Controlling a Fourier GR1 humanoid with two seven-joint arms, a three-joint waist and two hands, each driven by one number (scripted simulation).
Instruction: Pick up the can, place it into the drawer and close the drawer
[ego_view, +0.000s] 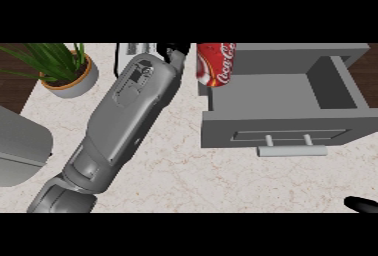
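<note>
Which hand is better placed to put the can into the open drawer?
Left. The left hand is right beside the can, at the left wall of the open drawer. The right hand shows only at the lower right edge, far from both.

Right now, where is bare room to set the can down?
The open drawer has a bare floor. So is the counter between the left forearm and the drawer front. Crowded at the top: left robot hand and can beside the drawer's left wall.

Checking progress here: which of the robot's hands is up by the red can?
The left hand, at the top beside the can; the right hand shows only at the lower right edge.
</note>
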